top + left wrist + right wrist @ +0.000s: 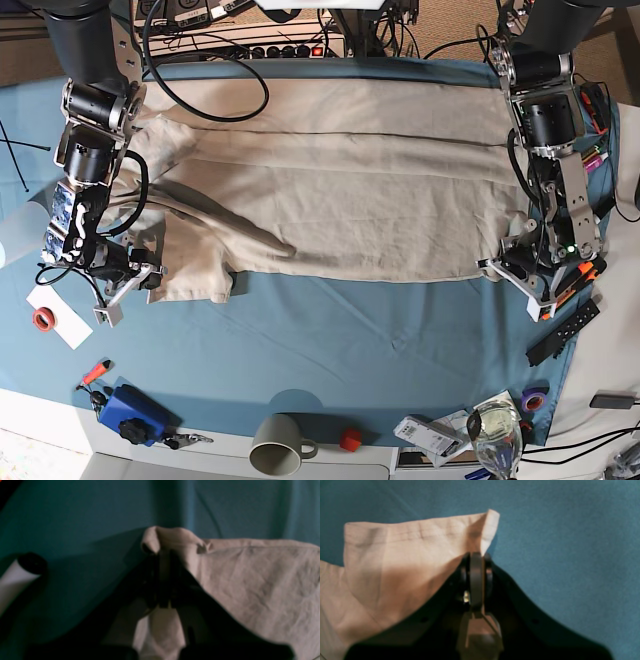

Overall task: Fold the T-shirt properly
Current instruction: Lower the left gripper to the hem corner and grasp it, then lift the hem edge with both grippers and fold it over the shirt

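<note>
Two pincers are each clamping a corner of the T-shirt (330, 190), so you are holding it at both ends of its near edge while most of it is lying spread across the blue cloth (330, 340) on the bench. Your left pincer (163, 555) is pinching a bunched fold of hem, with fabric rolling over the closed tips; your right pincer (476, 555) is gripping the corner of a sleeve or hem just below its stitched edge, jaws fully together on the cloth. You are probably about to lift and carry this edge toward the far side. Watch the right grip: it is biting very near the corner, so a quick pull could be slipping the fabric free. The left grip is holding a thick wad, which may be dragging extra layers along and leaving a lumpy, crooked fold. If you are raising the two arms unevenly, the edge will be skewing. The shirt is also lying rumpled near the right arm, and that crease could be getting trapped inside the fold.
</note>
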Available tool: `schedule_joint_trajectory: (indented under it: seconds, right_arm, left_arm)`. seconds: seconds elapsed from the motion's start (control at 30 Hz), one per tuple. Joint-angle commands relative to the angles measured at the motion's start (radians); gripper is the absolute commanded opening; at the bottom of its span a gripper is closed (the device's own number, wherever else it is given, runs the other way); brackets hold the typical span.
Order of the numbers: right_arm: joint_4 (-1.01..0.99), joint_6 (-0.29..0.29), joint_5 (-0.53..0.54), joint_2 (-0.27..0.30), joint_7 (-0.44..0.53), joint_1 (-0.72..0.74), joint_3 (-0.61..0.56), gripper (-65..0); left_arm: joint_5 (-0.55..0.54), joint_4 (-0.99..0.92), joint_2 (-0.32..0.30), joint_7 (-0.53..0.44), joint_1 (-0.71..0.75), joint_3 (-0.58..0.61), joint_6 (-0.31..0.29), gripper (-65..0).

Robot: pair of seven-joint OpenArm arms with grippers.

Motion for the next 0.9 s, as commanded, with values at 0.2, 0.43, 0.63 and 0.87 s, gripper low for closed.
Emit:
schedule_joint_trajectory:
  seconds: [0.2, 0.43, 0.63, 0.87]
  right_arm:
    - [0.145, -0.026, -0.027, 0.013, -0.031, 0.014, 0.001, -65.0]
    - [0.281, -0.027, -0.027, 0.013, -0.032, 0.014, 0.001, -65.0]
    - [0.354, -0.026, 0.032, 0.019, -0.103, 0.013, 0.001, -65.0]
    - [0.438, -0.026, 0.191, 0.088, -0.231, 0.011, 0.001, -65.0]
  left_arm:
    - [-0.014, 0.029, -0.016, 0.119, -0.076, 0.006, -0.008, -65.0]
    - [-0.018, 0.03, -0.065, 0.188, -0.139, 0.006, -0.007, -65.0]
    - [-0.078, 0.03, -0.103, 0.225, -0.148, 0.006, 0.003, -65.0]
    - [-0.122, 0.031, -0.103, 0.258, -0.142, 0.006, -0.037, -65.0]
